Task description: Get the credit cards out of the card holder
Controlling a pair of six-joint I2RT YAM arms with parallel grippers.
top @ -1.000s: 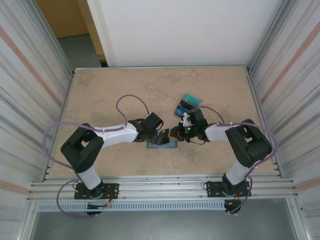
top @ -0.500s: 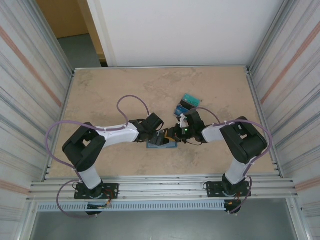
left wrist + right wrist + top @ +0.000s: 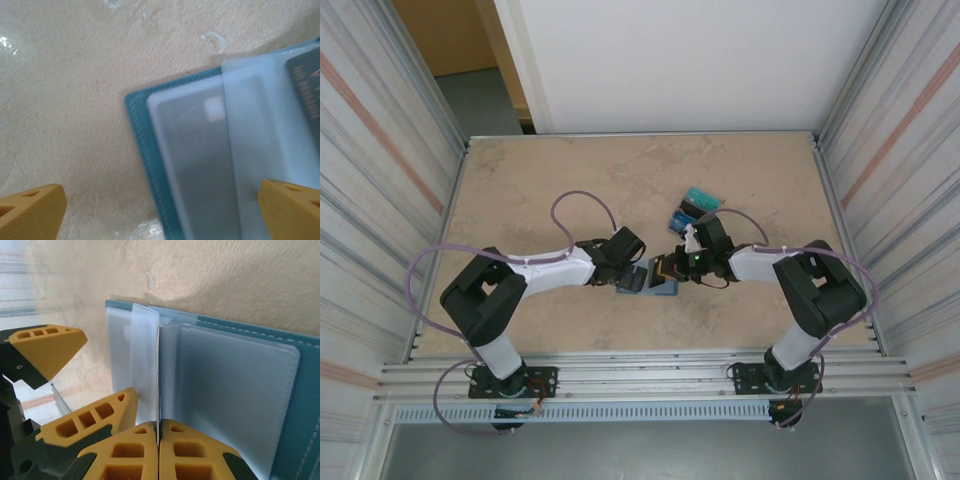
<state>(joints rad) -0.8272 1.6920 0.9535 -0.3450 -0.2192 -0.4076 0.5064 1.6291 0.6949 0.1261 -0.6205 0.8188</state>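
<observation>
The card holder [image 3: 658, 287] lies open on the table between both arms, teal rim [image 3: 145, 150] with pale sleeves [image 3: 235, 390]. My left gripper [image 3: 162, 215] hangs open over its left half, one fingertip off the holder and the other over the sleeves. My right gripper [image 3: 159, 427] is shut on a thin leaf [image 3: 158, 385] standing up from the holder's fold; edge-on, I cannot tell card from sleeve. A dark card [image 3: 306, 85] shows at that leaf in the left wrist view. Credit cards [image 3: 696, 206] in teal and blue lie piled behind the right gripper.
The left gripper's yellow fingers [image 3: 47, 347] stand close to the left of my right gripper's. Ribbed metal walls [image 3: 390, 180] enclose the table on both sides. Beige tabletop [image 3: 570, 170] stretches behind the arms.
The right gripper has loosened briefly and shut again on the thin leaf. The left gripper and the holder have shifted a little; the left gripper stays open.
</observation>
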